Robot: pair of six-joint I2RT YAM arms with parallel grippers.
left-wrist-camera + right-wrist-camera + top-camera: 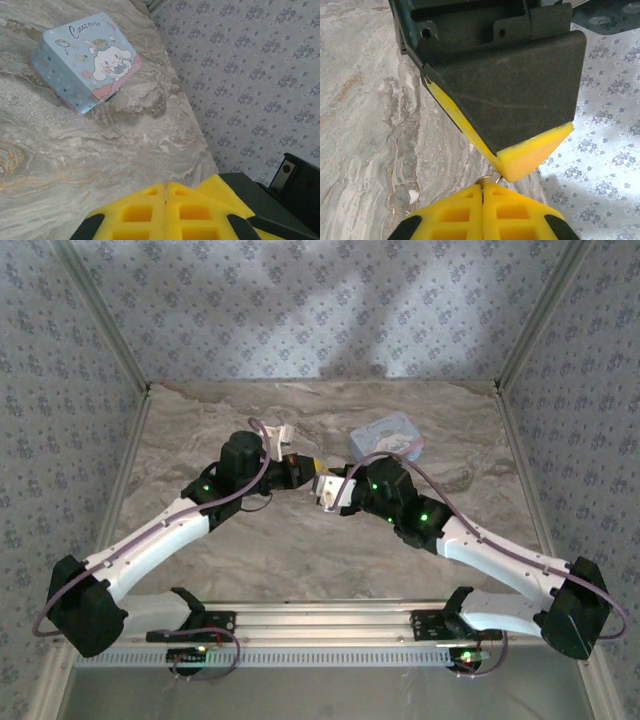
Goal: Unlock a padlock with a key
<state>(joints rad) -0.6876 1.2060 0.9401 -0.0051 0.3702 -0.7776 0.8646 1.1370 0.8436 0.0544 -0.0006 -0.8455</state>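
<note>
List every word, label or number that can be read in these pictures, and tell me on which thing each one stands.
"Cinnamoro": dark curly script on the lid of the light-blue square tin box with a white cartoon figure, left wrist view; any letters after it are unclear.
In the top external view the print on the tin box is too small to read.
No other text is readable.

White arms [150,540], black joints, green lights, purple cables [265,455], yellow-padded jaws.

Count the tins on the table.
1. The light-blue cartoon-lidded tin sits on the marble table, far side, right of centre, just beyond the right pincer. The arms might hide another.
</note>
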